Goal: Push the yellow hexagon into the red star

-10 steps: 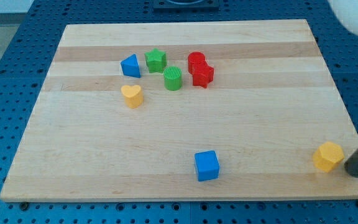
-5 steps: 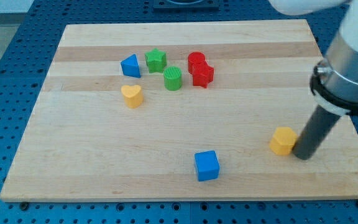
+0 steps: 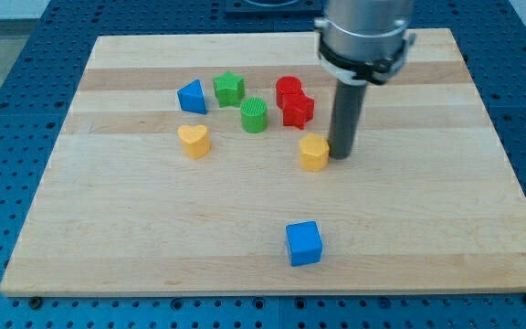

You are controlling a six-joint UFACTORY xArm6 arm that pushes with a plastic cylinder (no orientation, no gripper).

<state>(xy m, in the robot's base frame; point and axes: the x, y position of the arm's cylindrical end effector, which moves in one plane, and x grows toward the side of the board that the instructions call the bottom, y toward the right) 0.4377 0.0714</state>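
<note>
Wooden board [image 3: 153,228] carries the blocks. My tip [image 3: 341,155] touches the yellow hexagon [image 3: 314,152] on its right side, just below the red star [image 3: 298,111]. No jaws exist on this rod.

From my seat the feed is bright and evenly lit, with soft overhead light and no harsh glare on the wooden board [image 3: 245,210]. Shadows are short and faint: the blue cube [image 3: 303,243] casts a thin one toward six o'clock. The arm housing [image 3: 363,37] at twelve o'clock looks slightly soft. Block edges stay crisp, and the board's edges show no obvious bending.
</note>
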